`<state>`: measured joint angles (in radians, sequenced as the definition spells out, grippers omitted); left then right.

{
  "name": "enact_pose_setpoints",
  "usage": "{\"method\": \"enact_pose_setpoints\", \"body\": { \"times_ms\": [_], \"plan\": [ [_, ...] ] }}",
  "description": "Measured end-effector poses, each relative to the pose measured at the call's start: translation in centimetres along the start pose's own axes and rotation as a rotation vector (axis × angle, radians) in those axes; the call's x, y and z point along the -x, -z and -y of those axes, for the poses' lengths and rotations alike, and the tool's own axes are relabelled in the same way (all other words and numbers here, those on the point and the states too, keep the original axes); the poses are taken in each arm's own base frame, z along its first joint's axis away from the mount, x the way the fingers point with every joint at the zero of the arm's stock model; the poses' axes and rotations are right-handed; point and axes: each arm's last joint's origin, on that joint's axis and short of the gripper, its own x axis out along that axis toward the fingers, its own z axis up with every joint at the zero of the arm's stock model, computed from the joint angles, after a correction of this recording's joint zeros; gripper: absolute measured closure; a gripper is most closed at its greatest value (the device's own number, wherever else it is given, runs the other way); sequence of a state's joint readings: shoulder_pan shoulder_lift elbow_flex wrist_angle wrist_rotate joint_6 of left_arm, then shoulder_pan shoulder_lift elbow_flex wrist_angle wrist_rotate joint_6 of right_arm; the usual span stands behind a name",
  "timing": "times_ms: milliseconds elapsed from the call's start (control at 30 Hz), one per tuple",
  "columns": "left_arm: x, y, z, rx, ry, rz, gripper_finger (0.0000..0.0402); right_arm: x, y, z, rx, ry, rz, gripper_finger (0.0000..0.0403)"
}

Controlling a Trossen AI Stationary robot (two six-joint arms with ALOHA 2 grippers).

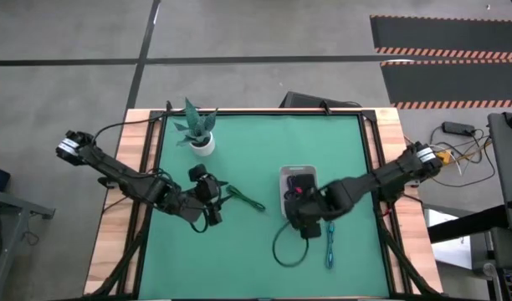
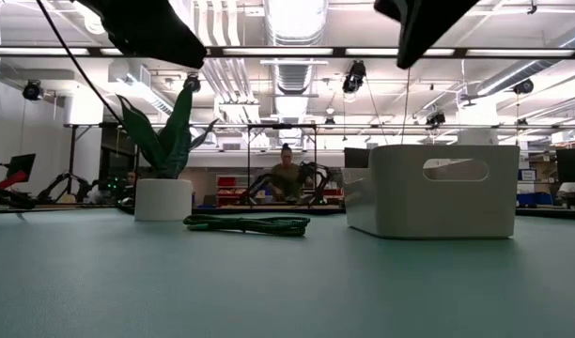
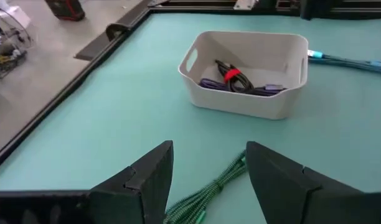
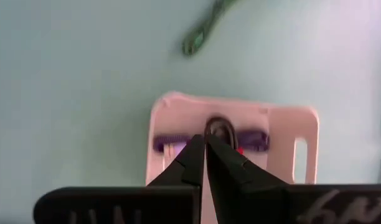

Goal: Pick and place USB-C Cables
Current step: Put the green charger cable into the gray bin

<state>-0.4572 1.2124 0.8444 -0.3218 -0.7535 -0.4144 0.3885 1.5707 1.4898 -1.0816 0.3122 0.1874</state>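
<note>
A white tray (image 1: 298,168) (image 3: 240,102) stands on the green mat. In it lie a navy-purple cable (image 3: 212,84) and a black cable with a red tie (image 3: 231,76). The dark green cable (image 1: 246,198) (image 2: 248,223) lies flat on the mat left of the tray. The teal cable (image 1: 330,247) (image 3: 346,60) lies near the tray's near right corner. My left gripper (image 1: 212,201) (image 3: 209,148) hangs open above the green cable's (image 3: 206,193) left end, clear of it. My right gripper (image 1: 299,203) (image 4: 206,138) is shut, raised above the tray (image 4: 234,102), with nothing between its fingers.
A green plant in a white pot (image 1: 197,134) (image 2: 163,183) stands near the far left corner of the mat. A dark wire loop (image 1: 285,247) from the right arm hangs near the tray's near side. Wooden borders edge the mat on both sides.
</note>
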Motion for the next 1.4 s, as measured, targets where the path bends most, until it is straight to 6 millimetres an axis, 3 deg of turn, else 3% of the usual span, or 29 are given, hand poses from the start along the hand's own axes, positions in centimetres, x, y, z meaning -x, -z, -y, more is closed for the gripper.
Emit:
{"method": "enact_pose_setpoints", "body": {
  "times_ms": [200,400,633,867,1200,1400],
  "plan": [
    [-0.4,0.3,0.3,-0.015,0.008,-0.020,0.0214,-0.5,-0.2,-3.0,0.021,0.067,0.171,0.0394],
    [-0.7,0.6,0.6,-0.024,0.052,-0.053,0.0214,-1.3,0.1,-4.7,-0.003,0.135,0.270,0.0394],
    [-0.7,0.7,0.8,-0.025,0.100,-0.077,0.0214,-1.8,1.1,-5.7,-0.047,0.255,0.311,0.0394],
    [-1.3,0.8,1.3,-0.019,0.133,-0.079,0.0214,-1.4,1.7,-6.6,-0.027,0.267,0.326,0.0394],
    [-3.3,1.3,3.2,-0.175,0.237,-0.073,0.0214,-0.8,2.0,-7.4,-0.007,0.261,0.347,0.0394],
    [-4.8,1.9,3.3,-0.208,0.228,-0.105,0.0214,-0.6,2.2,-7.4,0.030,0.285,0.340,0.0394]
  ]
}}
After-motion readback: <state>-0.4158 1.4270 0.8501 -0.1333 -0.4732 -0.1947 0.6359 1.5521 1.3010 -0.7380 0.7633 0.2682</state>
